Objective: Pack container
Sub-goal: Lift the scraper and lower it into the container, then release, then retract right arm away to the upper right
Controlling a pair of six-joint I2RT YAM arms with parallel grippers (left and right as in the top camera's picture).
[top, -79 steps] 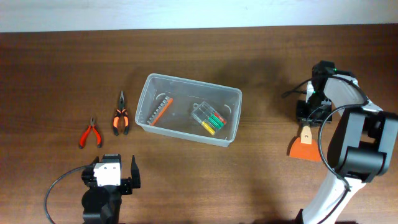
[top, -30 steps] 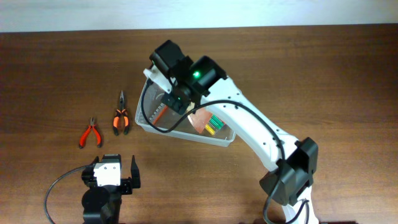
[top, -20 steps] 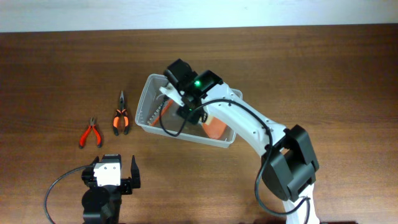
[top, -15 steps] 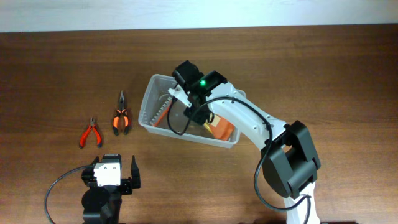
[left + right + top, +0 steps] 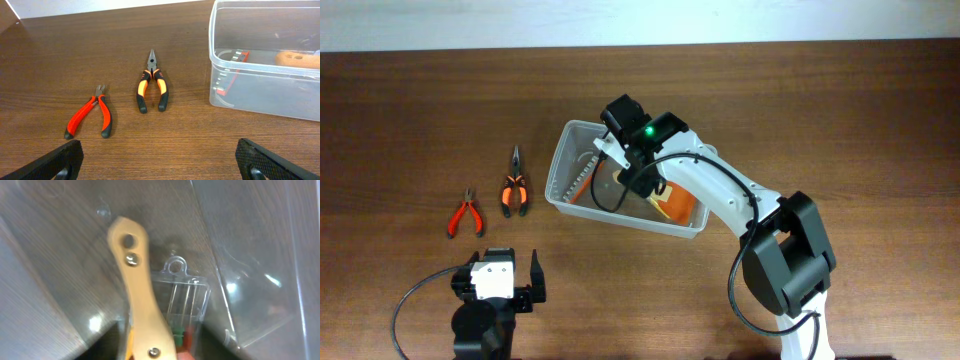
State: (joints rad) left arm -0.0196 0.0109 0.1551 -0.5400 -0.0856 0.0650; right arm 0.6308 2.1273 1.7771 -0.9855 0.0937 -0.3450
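The scraper [image 5: 677, 208] now lies inside the clear box [image 5: 558, 165]. A moment ago it sat out on the table [image 5: 840, 110] at my right. Its wooden handle rests over the little clear case [image 5: 182, 297]. My right gripper [image 5: 638, 178] is down in the box; it is letting go of the scraper. The box has slid a bit right. My left gripper [image 5: 160, 162] is spread wide, near the orange pliers [image 5: 515, 187] and red pliers [image 5: 466, 214].

No word, number, brand or label can be read anywhere — not on the clear plastic container [image 5: 558, 170], the small clear case [image 5: 187, 302] or wooden handle [image 5: 140, 305] inside it, nor the orange-and-black pliers [image 5: 152, 74] and red pliers [image 5: 99, 97] lying left of it.
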